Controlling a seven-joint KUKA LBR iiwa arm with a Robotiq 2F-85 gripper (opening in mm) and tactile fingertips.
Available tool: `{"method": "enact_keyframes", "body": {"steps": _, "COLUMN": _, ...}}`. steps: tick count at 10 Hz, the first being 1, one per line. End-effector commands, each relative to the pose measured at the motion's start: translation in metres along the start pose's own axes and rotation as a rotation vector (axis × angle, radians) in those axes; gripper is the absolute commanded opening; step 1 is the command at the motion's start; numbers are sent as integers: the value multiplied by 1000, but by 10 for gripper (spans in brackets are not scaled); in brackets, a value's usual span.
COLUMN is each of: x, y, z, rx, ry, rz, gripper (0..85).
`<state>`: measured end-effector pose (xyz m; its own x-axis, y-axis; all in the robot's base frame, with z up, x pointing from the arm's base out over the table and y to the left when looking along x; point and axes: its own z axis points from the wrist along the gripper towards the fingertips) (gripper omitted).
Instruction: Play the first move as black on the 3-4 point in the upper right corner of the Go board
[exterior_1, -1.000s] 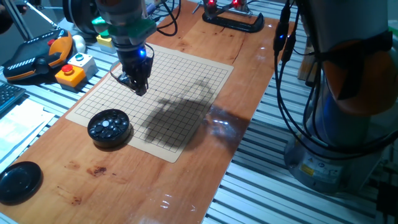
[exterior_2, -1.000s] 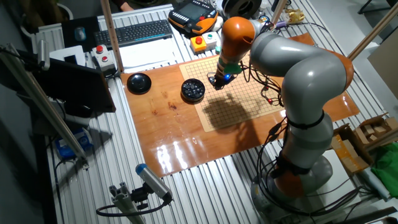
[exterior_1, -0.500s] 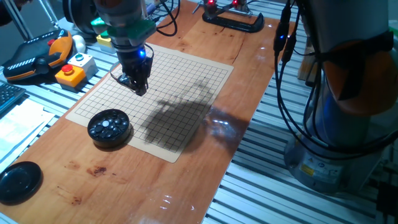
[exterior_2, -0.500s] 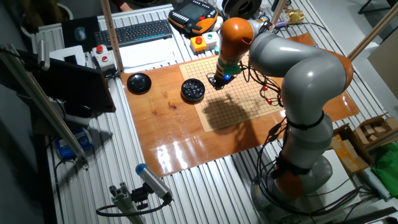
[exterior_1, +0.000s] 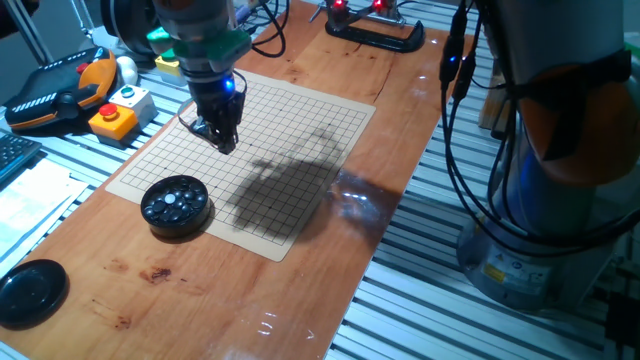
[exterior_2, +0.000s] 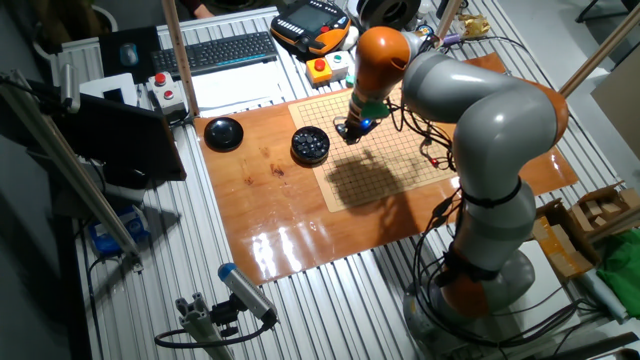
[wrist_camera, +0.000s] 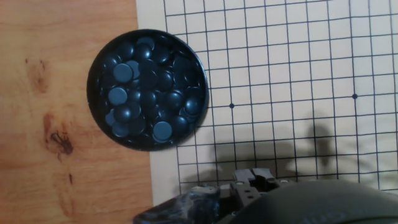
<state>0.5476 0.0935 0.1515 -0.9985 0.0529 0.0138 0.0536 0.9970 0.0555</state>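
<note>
Your pincer (exterior_1: 226, 140) is hanging over the pale, black-gridded Go board (exterior_1: 290, 120); its jaws are together. Glossy round black stones (wrist_camera: 134, 99) are lying heaped in the round black bowl (wrist_camera: 202, 118), which is overlapping the board's edge on the grained wooden table (wrist_camera: 56, 93). No writing is showing.

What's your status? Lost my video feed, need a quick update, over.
Gripper above the Go board, jaws shut. Black stones in the bowl, none seen on the grid. Path to the bowl looks open.
</note>
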Motion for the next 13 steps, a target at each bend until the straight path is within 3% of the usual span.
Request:
{"method": "enact_keyframes", "body": {"steps": 1, "x": 0, "y": 0, "z": 0, "rx": -5, "ry": 0, "rz": 7, "gripper": 7}}
{"method": "enact_keyframes", "body": {"steps": 4, "x": -2, "y": 2, "z": 0, "rx": -8, "ry": -3, "rz": 31, "gripper": 7}}
{"method": "enact_keyframes", "body": {"steps": 7, "x": -8, "y": 27, "z": 2, "rx": 1, "ry": -16, "rz": 71, "gripper": 7}}
{"method": "enact_keyframes", "body": {"steps": 9, "x": -13, "y": 36, "z": 4, "rx": -15, "ry": -8, "rz": 67, "gripper": 7}}
{"method": "enact_keyframes", "body": {"steps": 13, "x": -25, "y": 50, "z": 18, "rx": -8, "ry": -9, "rz": 67, "gripper": 7}}
